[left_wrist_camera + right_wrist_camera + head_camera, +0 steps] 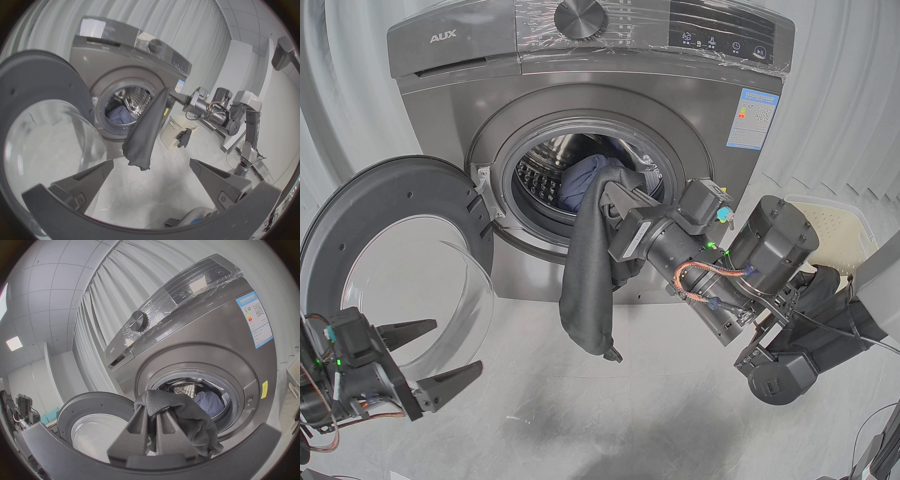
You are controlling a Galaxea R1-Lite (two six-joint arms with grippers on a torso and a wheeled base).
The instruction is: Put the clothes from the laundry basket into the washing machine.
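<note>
Dark garment (589, 275), head view: is hanging from the right gripper (610, 189) at the mouth of the washing machine (450, 106), its long tail dangling outside, below the sill.
Right gripper, head view: is pinching the garment between closed fingers, just in front of a blue garment (581, 178) lying in the drum.
Laundry basket (840, 228), head view: is standing on the floor (550, 412), to the right of the machine.
Left gripper (151, 162), left wrist view: is hovering open and empty beside the swung-open door (37, 81), well apart from the garment.
Tail, left wrist view: is drooping past the sill. The arm probably needs to be pushing deep into the drum before letting go, or the tail's weight risks dragging the rest back out.
Basket load (184, 137), left wrist view: more dark cloth is draping over the basket rim.
Grip, right wrist view: fingers (137, 433) are clamping a bunched fold. Releasing well inside, over the blue piece, looks safest.
Surface: pale, smooth flooring is running under everything.
Room, right wrist view: grey curtains (103, 330) are hanging behind the machine, and a ceiling panel (14, 343) is glowing.
</note>
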